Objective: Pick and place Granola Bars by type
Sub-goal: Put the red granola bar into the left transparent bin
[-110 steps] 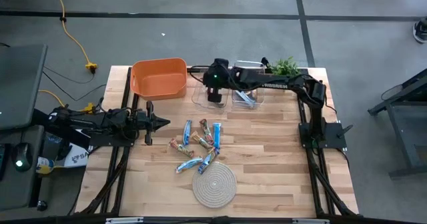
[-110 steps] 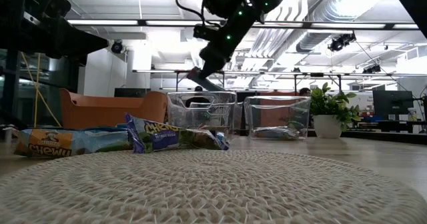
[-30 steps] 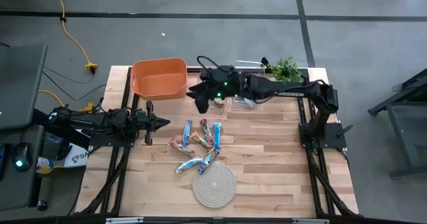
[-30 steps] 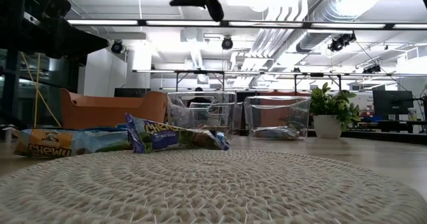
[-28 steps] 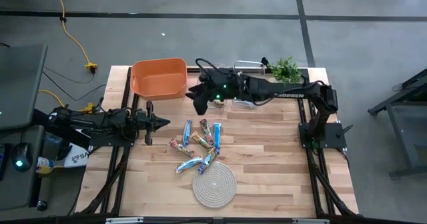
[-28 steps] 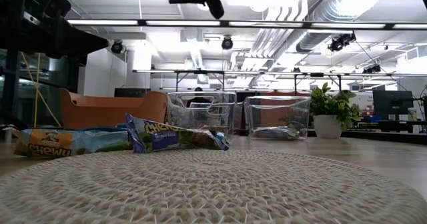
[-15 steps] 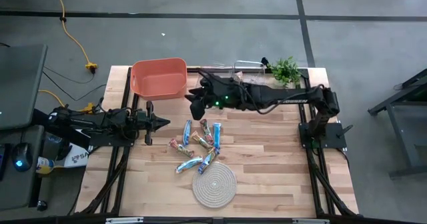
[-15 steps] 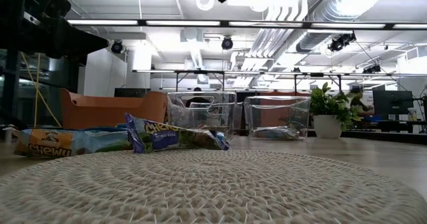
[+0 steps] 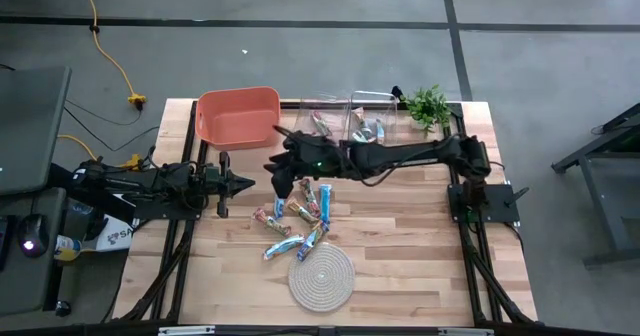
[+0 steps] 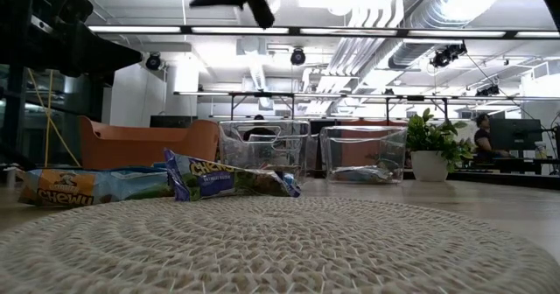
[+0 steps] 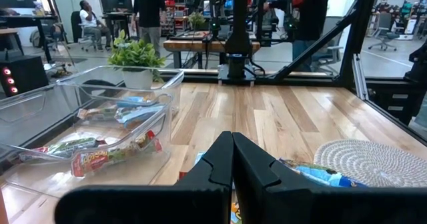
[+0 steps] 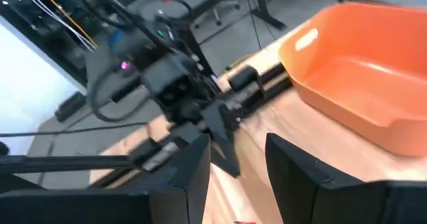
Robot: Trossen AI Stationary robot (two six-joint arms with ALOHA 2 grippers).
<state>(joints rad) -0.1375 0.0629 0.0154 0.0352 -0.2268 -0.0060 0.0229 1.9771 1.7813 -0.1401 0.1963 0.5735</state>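
Observation:
Several loose granola bars [image 9: 300, 219] in blue, red and tan wrappers lie flat on the wooden table [image 9: 400, 246], just past the coiled mat [image 9: 321, 278]. The low view shows two of these bars [image 10: 219, 182]. More bars lie in two clear bins [image 9: 347, 128] at the far edge. My right gripper [image 9: 279, 176] hangs open in the air over the pile's far left side, with nothing between its fingers [image 12: 193, 177]. My left gripper [image 9: 240, 184] waits shut at the table's left side, level, its fingers [image 11: 232, 164] pointing toward the bars.
An orange bin [image 9: 238, 116] stands at the far left, next to the clear bins. A potted plant [image 9: 428, 103] sits at the far right corner. People show in the room beyond the table [image 11: 150, 11]. Bare wood lies to the right of the pile.
My right gripper has swung from above the clear bins toward the table's left and near edges, rising a little and turning a good way. It now hangs over the loose bars. Its fingers have opened partway. The bars have not moved.

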